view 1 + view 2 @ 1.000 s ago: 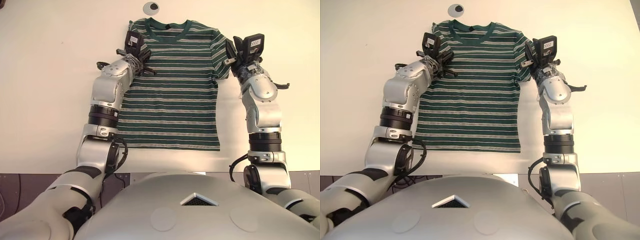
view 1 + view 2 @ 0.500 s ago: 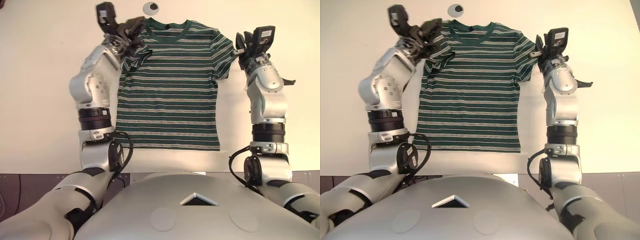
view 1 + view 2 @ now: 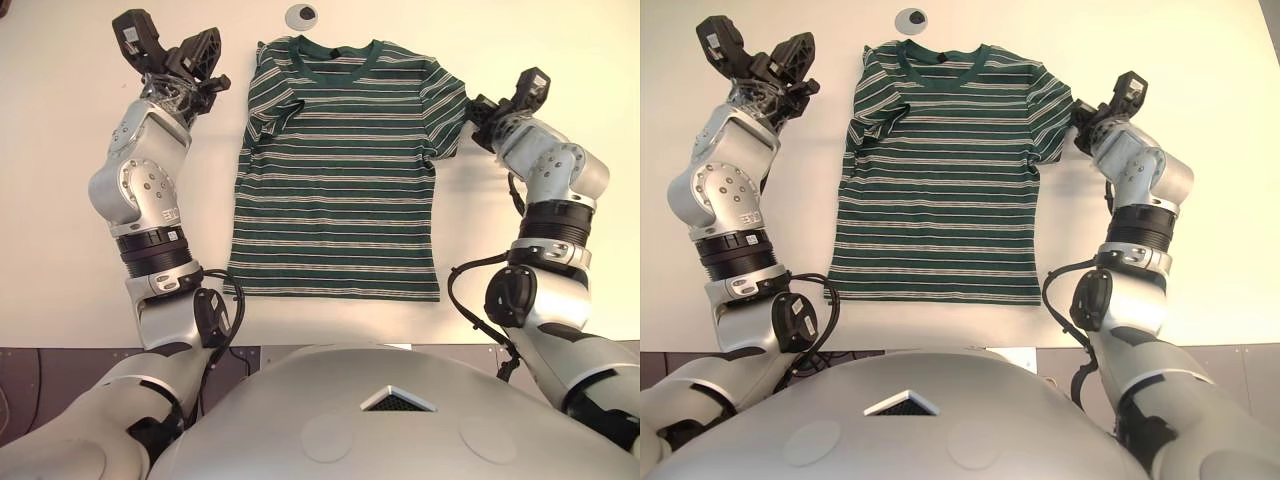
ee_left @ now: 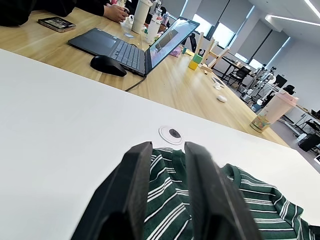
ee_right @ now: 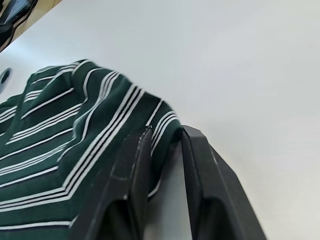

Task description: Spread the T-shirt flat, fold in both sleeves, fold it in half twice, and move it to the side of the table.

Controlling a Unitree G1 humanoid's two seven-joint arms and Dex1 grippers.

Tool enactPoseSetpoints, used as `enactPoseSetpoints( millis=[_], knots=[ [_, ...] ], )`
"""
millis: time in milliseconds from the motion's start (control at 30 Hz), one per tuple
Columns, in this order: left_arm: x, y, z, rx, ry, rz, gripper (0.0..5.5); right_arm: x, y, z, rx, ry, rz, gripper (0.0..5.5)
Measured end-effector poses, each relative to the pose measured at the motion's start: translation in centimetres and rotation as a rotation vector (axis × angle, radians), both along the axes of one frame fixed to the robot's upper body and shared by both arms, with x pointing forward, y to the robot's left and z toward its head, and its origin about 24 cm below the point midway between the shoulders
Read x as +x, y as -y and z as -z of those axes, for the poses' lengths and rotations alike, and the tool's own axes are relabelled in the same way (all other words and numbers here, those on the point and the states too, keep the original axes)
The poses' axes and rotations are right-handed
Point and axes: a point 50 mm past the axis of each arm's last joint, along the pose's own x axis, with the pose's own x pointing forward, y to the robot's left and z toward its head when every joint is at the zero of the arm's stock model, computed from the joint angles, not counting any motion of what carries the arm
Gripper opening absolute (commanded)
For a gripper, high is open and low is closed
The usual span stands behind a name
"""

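Observation:
A green T-shirt [image 3: 340, 200] with white stripes lies flat on the white table [image 3: 70, 250], collar at the far side. Its left sleeve [image 3: 272, 118] is folded in over the chest. Off the shirt's far left corner, my left gripper [image 3: 208, 55] hangs above bare table, fingers [image 4: 140, 170] a little apart and open with nothing between them. The right sleeve [image 3: 450, 120] still spreads outward. My right gripper [image 3: 480, 108] sits at its outer edge, and the sleeve's hem [image 5: 165, 127] is pinched between the jaws.
A round cable grommet [image 3: 302, 14] is set in the table just beyond the collar. Wide bare table lies on both sides of the shirt. The table's front edge [image 3: 100, 345] runs just below the shirt's hem. Beyond the table stands a wooden desk with a laptop [image 4: 130, 45].
My left gripper let go of the left sleeve, leaving it folded on the chest, then swung up and to the left off the shirt. My right elbow swung outward and its gripper settled onto the right sleeve's edge.

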Motion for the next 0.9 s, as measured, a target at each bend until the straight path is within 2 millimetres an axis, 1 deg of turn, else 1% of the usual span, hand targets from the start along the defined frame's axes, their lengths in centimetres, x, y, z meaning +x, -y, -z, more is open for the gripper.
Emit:
enactPoseSetpoints(
  millis=[100,233,333,533,600,633,700,767,833,900],
  knots=[
    [0.0,0.0,0.0,-0.002,0.001,0.002,1.14,0.0,-0.1,0.0,0.005,-0.005,-0.007,1.04],
    [0.0,0.0,0.0,-0.006,0.001,0.004,1.18,0.2,-0.4,0.1,-0.003,-0.003,-0.019,0.53],
    [0.0,0.1,0.0,-0.006,0.001,0.005,1.18,0.3,-0.6,0.2,-0.016,0.001,-0.029,0.03],
    [0.1,0.1,0.0,-0.008,-0.002,0.006,1.18,0.5,-0.5,0.4,-0.036,0.012,-0.019,0.03],
    [0.1,0.1,0.1,-0.008,-0.004,0.005,1.18,0.5,-0.2,0.4,-0.078,0.013,-0.013,0.03],
    [0.1,0.1,0.1,-0.008,-0.004,0.005,1.18,0.6,0.1,0.4,-0.119,0.018,-0.011,0.03],
    [0.1,0.0,0.0,-0.007,-0.004,0.004,1.18,0.6,1.4,0.2,-0.197,0.017,0.004,0.03],
    [0.1,0.0,0.0,-0.006,-0.004,0.004,1.18,0.7,2.1,-0.1,-0.274,0.030,-0.009,0.03],
    [0.1,0.1,0.0,-0.007,-0.003,0.005,1.18,1.1,1.6,-0.4,-0.322,0.060,-0.050,0.03],
    [0.1,0.1,0.0,-0.007,-0.002,0.005,1.18,1.4,0.6,-0.8,-0.376,0.092,-0.118,0.03]
  ],
)
